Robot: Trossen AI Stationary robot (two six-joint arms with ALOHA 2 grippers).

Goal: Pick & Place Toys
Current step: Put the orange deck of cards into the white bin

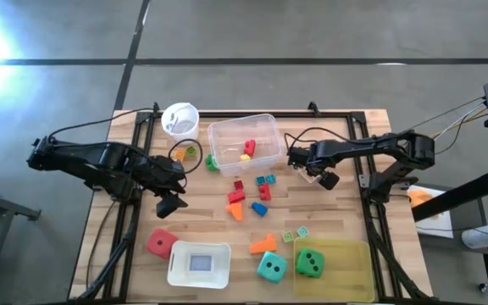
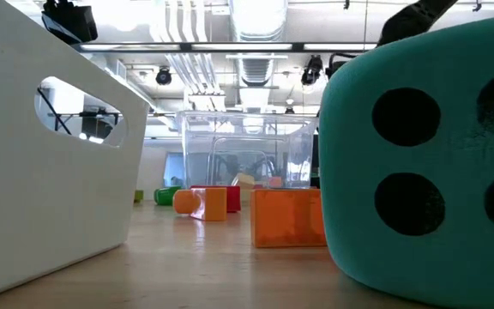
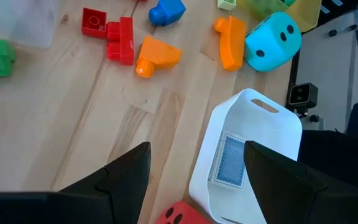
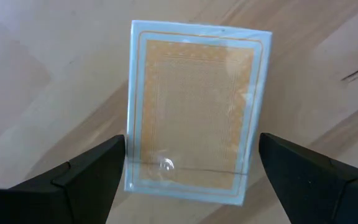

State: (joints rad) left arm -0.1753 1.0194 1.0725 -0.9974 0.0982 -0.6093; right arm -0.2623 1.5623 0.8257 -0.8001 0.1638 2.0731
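Pincers open over scattered toys, nothing gripped yet.

Right pincer (image 4: 188,171) hangs with its jaws spread wide, straddling a flat card-like packet (image 4: 194,109) lying on the table (image 1: 346,212) right of centre in the high view, just beside the clear tub (image 1: 244,142), which already holds a few small blocks. Left pincer (image 3: 194,180) waits open and empty at centre left, near the white tray (image 3: 247,155). Loose toys sit mid-frame: red block (image 3: 114,37), orange block (image 3: 154,56), blue block (image 3: 166,11), teal die (image 3: 273,40). To grip well, I judge the right arm should drop squarely until both fingers flank the packet's long edges, then close evenly. Wooden slatted table on a grey floor; ceiling lights and ducts show beyond.
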